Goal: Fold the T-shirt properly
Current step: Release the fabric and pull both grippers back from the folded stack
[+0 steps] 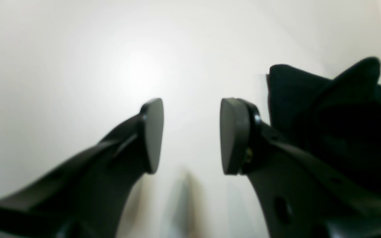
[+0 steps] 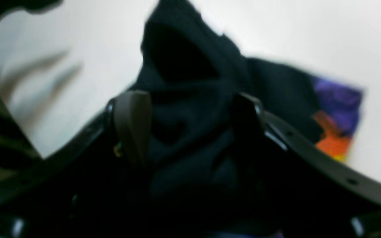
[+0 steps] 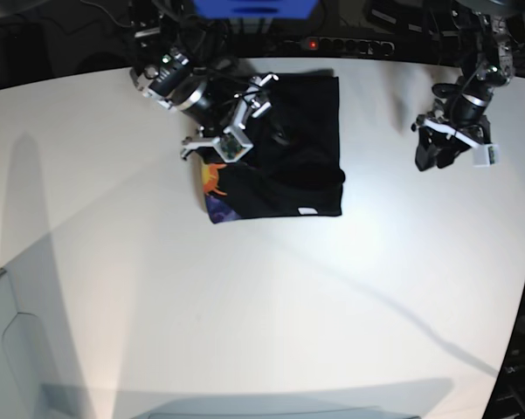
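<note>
Black cloth, the T-shirt [image 3: 288, 148], lies folded into a rough rectangle on the white table [image 3: 262, 305] toward the far middle of the base view, with a strip of orange and purple print showing along its near-left edge and a small white tag [image 3: 307, 210] near its front edge. Over the shirt's left side in that view sits the right gripper [image 3: 245, 131], reaching in from the far-left corner. Its wrist camera, which is blurred, shows the right gripper [image 2: 190, 125] with its jaws spread fairly wide and a raised bunch of dark fabric lying between them; whether the pads press that cloth cannot be told. Beyond the fingers in that view, the print's purple and orange corner lies flat on the table. Well apart, at the right of the base view, the left gripper [image 3: 445, 150] hangs above bare table. In its own camera the left gripper [image 1: 190, 135] has its jaws standing apart with nothing between them, and a dark edge of the shirt [image 1: 296, 96] shows behind the right-hand finger.
</note>
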Motion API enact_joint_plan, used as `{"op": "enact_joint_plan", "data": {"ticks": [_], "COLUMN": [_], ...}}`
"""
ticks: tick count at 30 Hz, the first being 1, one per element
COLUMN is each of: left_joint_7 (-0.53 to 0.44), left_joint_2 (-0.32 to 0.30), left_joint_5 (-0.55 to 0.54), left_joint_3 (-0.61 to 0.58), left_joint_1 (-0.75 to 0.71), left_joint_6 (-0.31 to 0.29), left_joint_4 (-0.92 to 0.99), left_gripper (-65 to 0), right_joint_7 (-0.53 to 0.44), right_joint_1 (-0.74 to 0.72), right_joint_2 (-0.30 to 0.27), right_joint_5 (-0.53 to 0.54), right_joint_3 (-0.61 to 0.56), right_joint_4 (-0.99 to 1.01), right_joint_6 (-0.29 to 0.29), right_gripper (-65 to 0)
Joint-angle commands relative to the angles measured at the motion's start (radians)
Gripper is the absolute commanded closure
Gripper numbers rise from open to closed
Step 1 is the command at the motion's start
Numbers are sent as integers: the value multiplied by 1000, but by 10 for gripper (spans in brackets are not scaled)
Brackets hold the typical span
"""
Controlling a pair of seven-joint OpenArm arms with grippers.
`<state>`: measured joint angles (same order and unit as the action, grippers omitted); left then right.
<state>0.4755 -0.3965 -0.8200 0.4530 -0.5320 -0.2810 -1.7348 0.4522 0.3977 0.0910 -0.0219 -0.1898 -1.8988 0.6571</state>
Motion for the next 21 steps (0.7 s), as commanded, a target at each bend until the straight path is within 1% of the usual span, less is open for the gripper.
{"op": "enact_joint_plan", "data": {"ticks": [1,4,7,10,13,15,18,21], "left_joint_7": [-21,-21,-21,-21,-21,-21,-21,-21], "left_joint_2": [-12,-12,-12,14,43,58,61,61], "left_joint_5": [-12,-12,-12,-12,-12,-12,-12,-12], "left_joint_3": [10,10,37,77,145,178,204,229], "left_joint_1": [2,2,2,2,3,3,3,3], "left_joint_6": [-8,-8,-8,-8,-8,-8,-8,-8], "left_joint_4": [-17,-17,-18,-20,-27,-32,-32,-32], "left_gripper": [-272,-272,-272,-272,-272,-272,-272,-272], "right_joint_7": [-30,-30,-30,-37,-39,-40,-40,-40], "right_joint_1": [-1,5,5,2,-3,-4,4,19], "right_joint_2": [5,-15,-44,-95,-135,-138,-126,-118], "right_joint_5": [20,20,20,20,21,21,21,21], "right_joint_3": [-18,-84,-184,-300,-388,-396,-343,-320], "right_joint_4": [-8,9,8,3,2,-3,-43,-97], "right_joint_6": [0,0,0,2,0,-6,-6,-6], "right_gripper": [-387,-375,-332,-301,-299,-299,-299,-299]}}
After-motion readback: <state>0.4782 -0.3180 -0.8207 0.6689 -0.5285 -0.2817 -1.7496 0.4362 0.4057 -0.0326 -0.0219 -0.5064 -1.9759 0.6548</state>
